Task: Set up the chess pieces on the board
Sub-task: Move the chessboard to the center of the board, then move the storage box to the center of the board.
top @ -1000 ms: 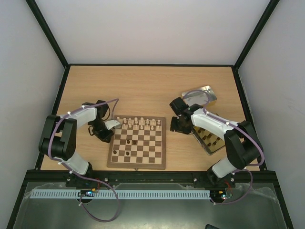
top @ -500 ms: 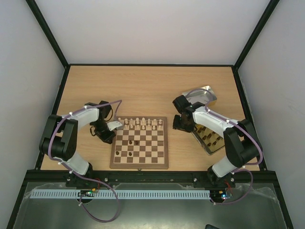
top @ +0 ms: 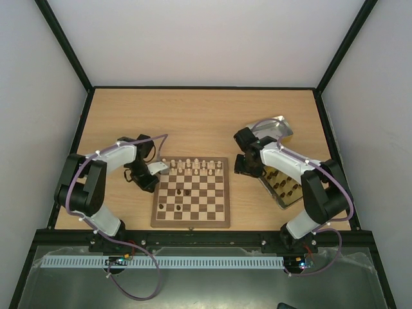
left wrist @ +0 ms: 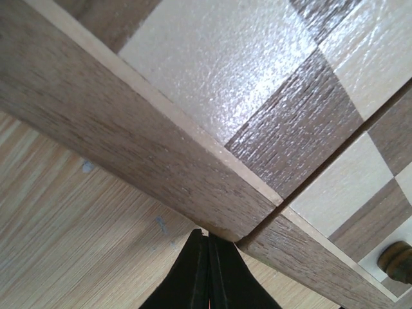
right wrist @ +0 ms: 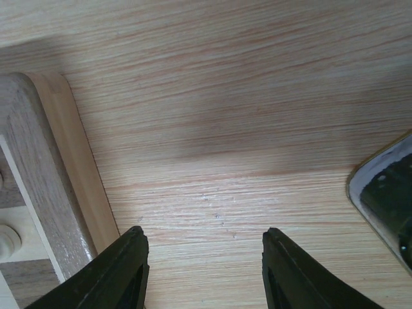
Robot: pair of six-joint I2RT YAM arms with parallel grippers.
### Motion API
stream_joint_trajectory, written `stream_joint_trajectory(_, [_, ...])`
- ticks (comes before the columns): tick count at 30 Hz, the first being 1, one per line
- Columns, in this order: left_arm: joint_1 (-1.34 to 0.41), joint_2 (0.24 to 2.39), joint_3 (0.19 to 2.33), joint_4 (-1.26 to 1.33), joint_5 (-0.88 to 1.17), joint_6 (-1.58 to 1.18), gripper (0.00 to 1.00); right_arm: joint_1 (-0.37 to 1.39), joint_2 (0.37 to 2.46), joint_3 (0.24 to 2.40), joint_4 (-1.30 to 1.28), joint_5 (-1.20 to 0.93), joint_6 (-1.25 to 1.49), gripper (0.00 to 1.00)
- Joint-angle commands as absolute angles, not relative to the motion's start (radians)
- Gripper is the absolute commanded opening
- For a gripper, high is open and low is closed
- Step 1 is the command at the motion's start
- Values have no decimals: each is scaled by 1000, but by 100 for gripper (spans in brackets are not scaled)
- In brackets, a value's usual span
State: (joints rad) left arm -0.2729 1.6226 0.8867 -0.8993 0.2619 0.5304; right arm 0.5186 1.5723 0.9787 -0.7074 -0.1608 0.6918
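We see the board [top: 190, 223] lying flat on the counter [top: 193, 116], near its front edge and between the two arms. A row of pale chess pieces [top: 188, 165] stands along the board's far edge. A few dark chess pieces [top: 187, 191] stand scattered on squares nearer the middle and the left side. More dark ones [top: 283, 187] lie in the gold tin [top: 283, 205], just beyond the board's right side. The silver tin [top: 275, 125] sits behind the gold one.

The left jaws are pressed fully together with nothing between them. In the left wrist view we find their black fingertips [left wrist: 196, 277] right at the board's border, about midway along its left side.

The right jaws stand apart and hold nothing. Their fingers [right wrist: 122, 270] hang over bare counter in the gap between the board's far right corner and the gold tin, touching neither. At the left edge of the right wrist view we can make out one pale piece [right wrist: 8, 239].
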Motion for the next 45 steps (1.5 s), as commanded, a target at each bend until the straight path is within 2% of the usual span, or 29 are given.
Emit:
stream_joint_trajectory(1, [-282, 1638, 903, -888, 255, 514, 2, 504, 1579, 1022, -751, -122, 679, 49])
stream_joint_trajectory(11, [-189, 1574, 861, -859, 142, 515, 2, 466, 1531, 1161, -883, -39, 641, 38])
stream_joint_trajectory(16, [-72, 1500, 876, -873, 129, 534, 19, 391, 1460, 1165, -957, -17, 603, 45])
stream_joint_trajectory(19, [1, 1462, 892, -897, 145, 551, 34, 350, 1418, 1128, -978, -6, 585, 53])
stream_joint_trajectory(22, [35, 1425, 896, -906, 144, 561, 43, 338, 1394, 1075, -969, -14, 587, 55])
stream_joint_trajectory(45, [89, 1339, 808, -864, 128, 537, 44, 337, 1473, 965, -837, -120, 592, 47])
